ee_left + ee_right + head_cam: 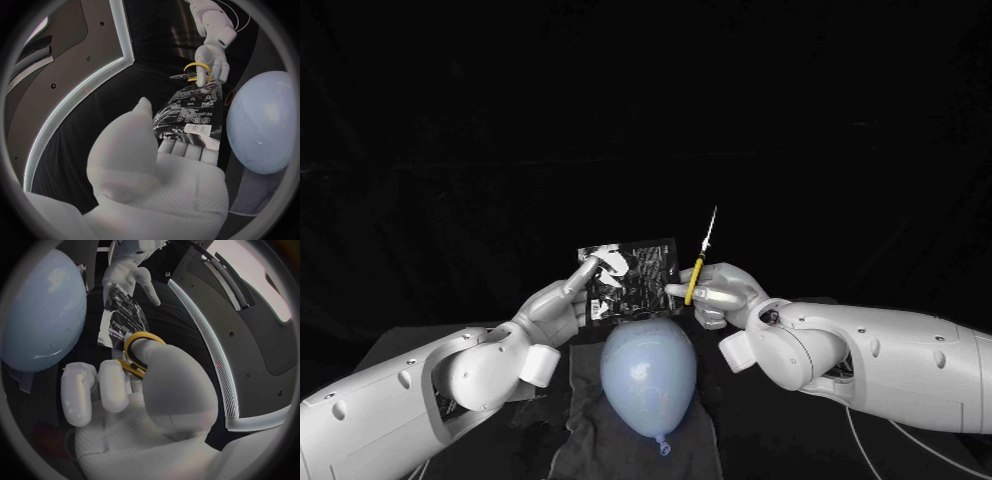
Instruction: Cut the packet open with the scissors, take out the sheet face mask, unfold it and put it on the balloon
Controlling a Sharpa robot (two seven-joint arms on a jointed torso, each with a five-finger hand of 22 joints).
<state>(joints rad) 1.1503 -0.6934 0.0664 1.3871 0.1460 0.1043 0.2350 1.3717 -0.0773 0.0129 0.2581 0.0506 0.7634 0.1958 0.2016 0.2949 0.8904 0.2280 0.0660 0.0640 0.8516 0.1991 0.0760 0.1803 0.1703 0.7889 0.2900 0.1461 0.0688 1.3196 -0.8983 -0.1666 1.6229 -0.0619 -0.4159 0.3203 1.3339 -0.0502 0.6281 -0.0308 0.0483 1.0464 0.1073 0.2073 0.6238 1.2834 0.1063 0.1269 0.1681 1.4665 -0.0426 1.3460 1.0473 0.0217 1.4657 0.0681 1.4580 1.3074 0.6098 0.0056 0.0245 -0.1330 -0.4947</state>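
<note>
Packet [635, 272] and scissors [697, 268] gripped by right robot hand [721, 295] — balloon [649, 375] nearby

Packet [635, 272]: left edge covered by fingers of the left hand [564, 305]; print too small to read. Scissors [697, 270]: handle loops partly enclosed by the right hand [718, 292]; blades too thin to tell whether parted. Balloon [648, 375]: contact with the packet cannot be told.

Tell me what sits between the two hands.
The packet, in the head view: the left hand is open at one edge; the right hand, gripping the scissors, is by the other.
</note>
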